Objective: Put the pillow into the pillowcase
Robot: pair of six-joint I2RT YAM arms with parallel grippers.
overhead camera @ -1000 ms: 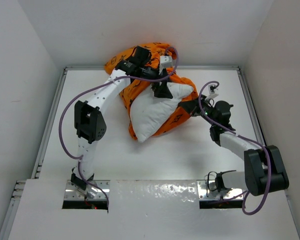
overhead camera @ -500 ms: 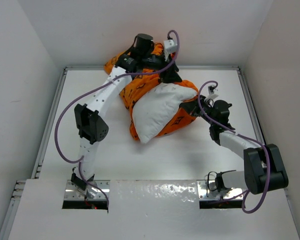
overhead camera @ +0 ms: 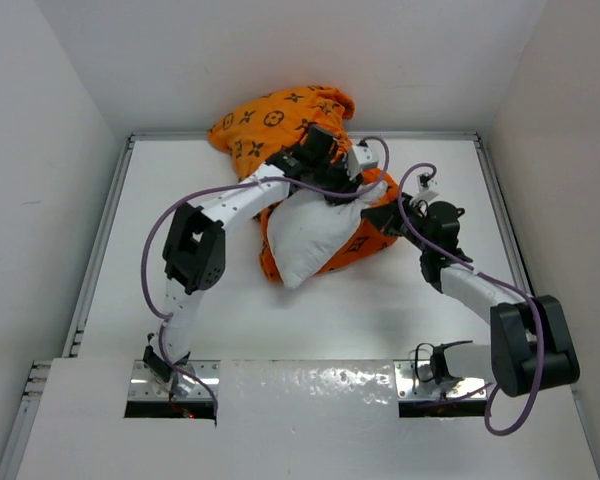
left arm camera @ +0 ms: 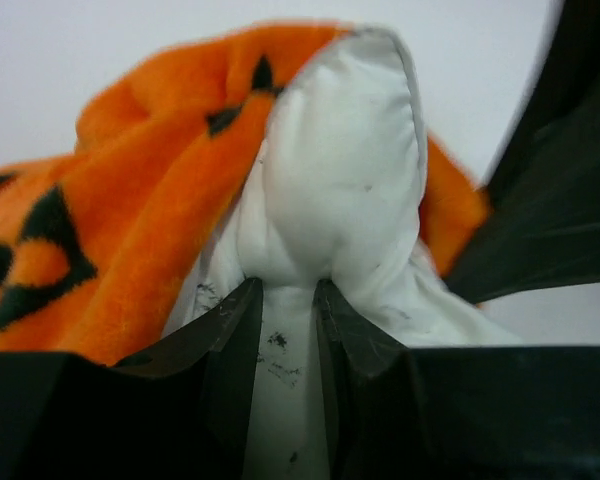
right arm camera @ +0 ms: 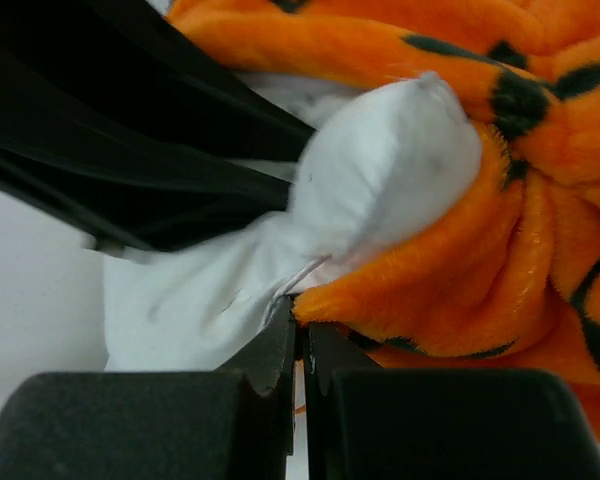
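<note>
The white pillow (overhead camera: 315,235) lies mid-table, half wrapped in the orange patterned pillowcase (overhead camera: 275,120), whose loose end is bunched against the back wall. My left gripper (overhead camera: 358,188) is at the pillow's upper right corner; in the left wrist view its jaws (left arm camera: 285,300) are part open over the white pillow (left arm camera: 340,190), with the pillowcase (left arm camera: 130,200) draped to its left. My right gripper (overhead camera: 385,214) is shut on the pillowcase's edge right beside it; in the right wrist view its fingers (right arm camera: 300,335) clamp the orange hem (right arm camera: 430,280) under the pillow corner (right arm camera: 390,170).
Metal rails run along the table's left edge (overhead camera: 102,240) and right edge (overhead camera: 502,210), and white walls close the back and both sides. Purple cables loop off both arms. The two grippers are a few centimetres apart.
My left arm came down to the pillow's upper corner, and its jaws closed partway over the white fabric. The right gripper kept its grip.
</note>
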